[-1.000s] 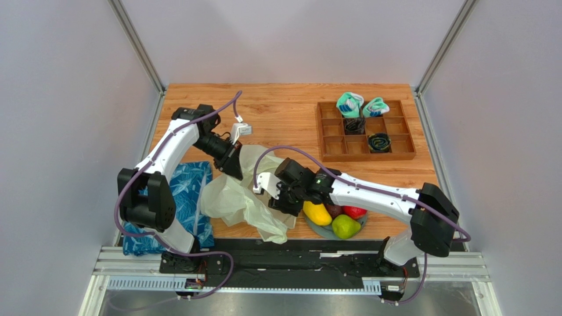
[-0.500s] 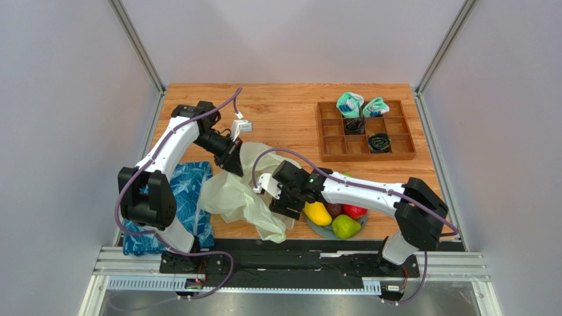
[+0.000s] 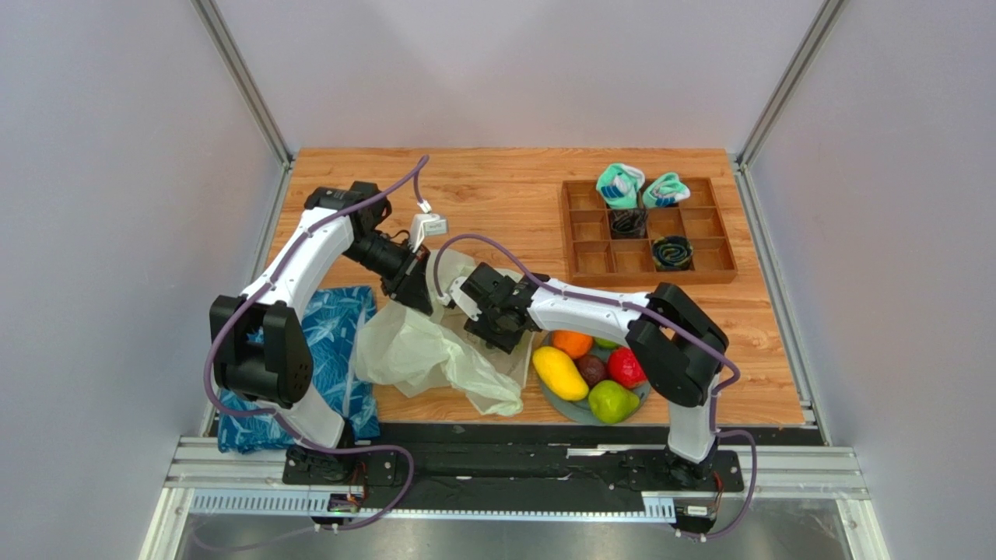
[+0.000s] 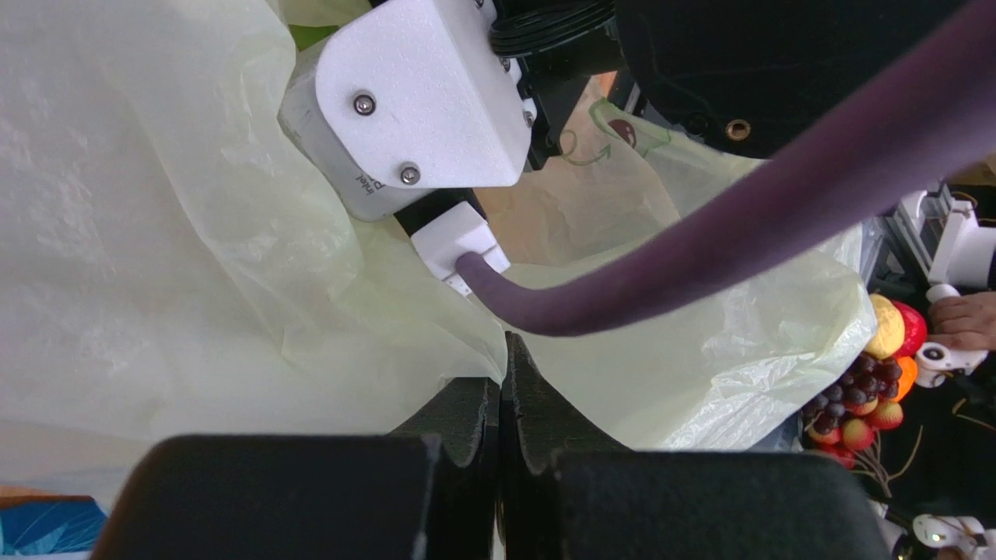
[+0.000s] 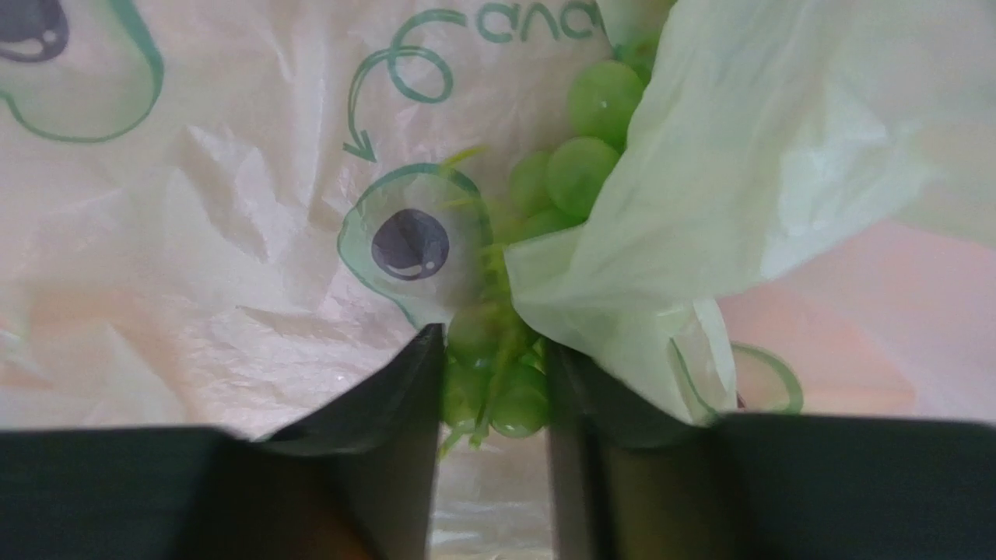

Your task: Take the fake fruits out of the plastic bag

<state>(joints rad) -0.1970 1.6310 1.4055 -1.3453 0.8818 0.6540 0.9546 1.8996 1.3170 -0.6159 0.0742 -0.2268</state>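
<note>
The largest writing sat on the plastic bag (image 5: 211, 268): green lettering (image 5: 540, 20) along the top edge of the right wrist view, cut off by the frame and seemingly seen through the film, perhaps "ana". Below it curled a green printed arrow (image 5: 395, 84), pointing down at an avocado print (image 5: 409, 243). Apart from small dark lettering on the right wrist's camera, no other text, brand or number was legible anywhere.

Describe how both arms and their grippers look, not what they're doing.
Left arm and right arm: white shells, black joints, a purple cable looping along each. Left gripper and right gripper: matte black, wedge-shaped jaws. A white plate with two screws sits by the right wrist.
</note>
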